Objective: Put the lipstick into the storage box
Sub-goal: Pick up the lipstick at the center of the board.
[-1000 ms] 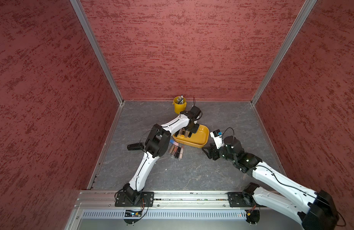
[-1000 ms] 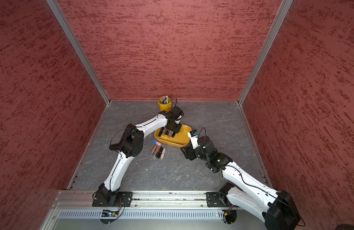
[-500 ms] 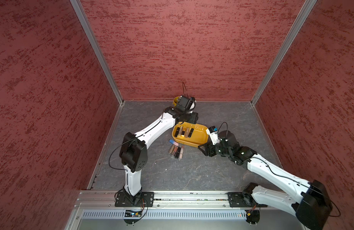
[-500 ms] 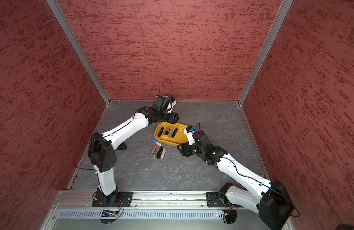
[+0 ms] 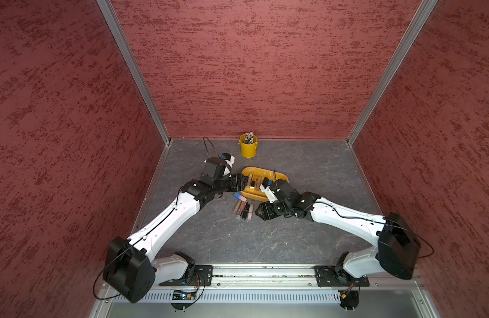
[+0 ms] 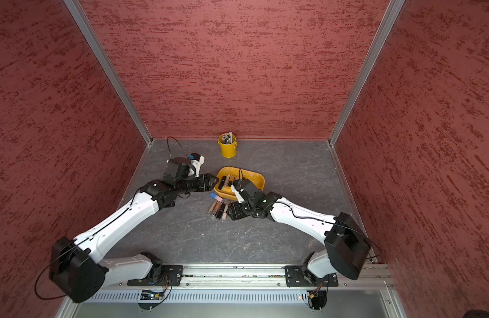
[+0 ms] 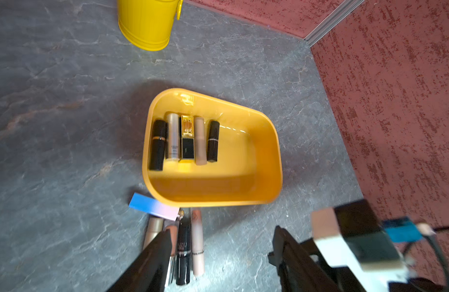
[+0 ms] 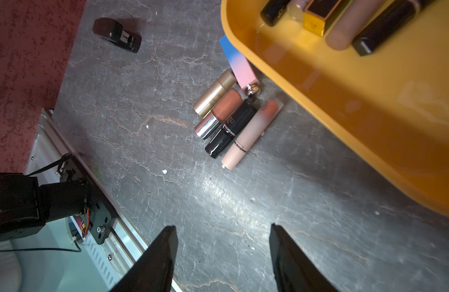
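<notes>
In a top view the box (image 5: 261,170) sits mid-frame with lipsticks (image 5: 253,182) lying inside at its left end; more tubes (image 5: 244,208) lie on the table (image 5: 320,170) just below it. Left jaws and right jaws stand spread, empty.

Storage box (image 7: 213,196) yellow-orange, bucket (image 7: 147,22) yellow, floor (image 7: 66,101) grey veined, walls (image 5: 265,68) mottled red.
</notes>
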Controlling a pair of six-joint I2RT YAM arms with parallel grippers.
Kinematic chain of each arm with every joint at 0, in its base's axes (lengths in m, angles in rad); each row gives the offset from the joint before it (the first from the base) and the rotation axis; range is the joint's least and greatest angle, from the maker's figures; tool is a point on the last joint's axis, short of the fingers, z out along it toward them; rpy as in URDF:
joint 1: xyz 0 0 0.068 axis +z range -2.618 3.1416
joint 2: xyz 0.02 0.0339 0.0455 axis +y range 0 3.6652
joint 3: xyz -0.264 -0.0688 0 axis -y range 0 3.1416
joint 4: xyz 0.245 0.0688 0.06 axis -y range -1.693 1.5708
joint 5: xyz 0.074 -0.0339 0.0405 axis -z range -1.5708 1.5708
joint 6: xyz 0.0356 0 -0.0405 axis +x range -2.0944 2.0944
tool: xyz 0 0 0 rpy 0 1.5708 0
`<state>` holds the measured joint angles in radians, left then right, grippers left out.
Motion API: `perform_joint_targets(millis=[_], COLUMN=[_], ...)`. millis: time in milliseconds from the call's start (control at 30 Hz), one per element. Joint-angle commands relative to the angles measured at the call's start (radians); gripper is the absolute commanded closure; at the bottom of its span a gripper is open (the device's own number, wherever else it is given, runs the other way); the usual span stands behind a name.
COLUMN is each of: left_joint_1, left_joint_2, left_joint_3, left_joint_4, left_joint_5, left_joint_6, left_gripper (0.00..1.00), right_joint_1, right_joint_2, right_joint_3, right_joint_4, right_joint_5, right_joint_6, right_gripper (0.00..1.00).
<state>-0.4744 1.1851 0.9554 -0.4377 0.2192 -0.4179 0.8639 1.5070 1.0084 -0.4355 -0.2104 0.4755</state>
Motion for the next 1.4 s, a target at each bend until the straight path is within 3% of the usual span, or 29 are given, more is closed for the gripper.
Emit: perform_joint_targets(millis=[0, 233, 433, 667, 1367], left_joint_1=[0.017, 0.055, 0.082, 0.089, 0.138], left_joint_2=[-0.114, -0.344, -0.453, -0.475, -0.465], left_joint_3=[-0.076, -0.262, -0.383, -0.456, -0.439], left_joint_4=[-0.004, -0.046, -0.020, 0.019, -0.002], left_joint_5=[0.015, 0.023, 0.069, 0.095, 0.123], left_joint_6=[-0.035, -0.077, -0.140, -0.191, -0.148], left_gripper=[0.31, 0.25, 0.22, 0.17, 0.15], right_joint_1=[0.030, 0.058, 0.060, 0.061, 0.060], right_joint_2=[0.078, 0.239, 0.313, 0.383, 0.479], right_joint_3=[0.065, 0.151, 0.201, 0.268, 0.338], right_joint_4=[-0.051, -0.075, -0.089, -0.127, -0.173], right_joint_5=[0.077, 0.126, 0.156, 0.190, 0.200], right_joint_6=[0.060, 0.109, 0.120, 0.109, 0.094], right_gripper=[0.39, 0.40, 0.42, 0.45, 0.57])
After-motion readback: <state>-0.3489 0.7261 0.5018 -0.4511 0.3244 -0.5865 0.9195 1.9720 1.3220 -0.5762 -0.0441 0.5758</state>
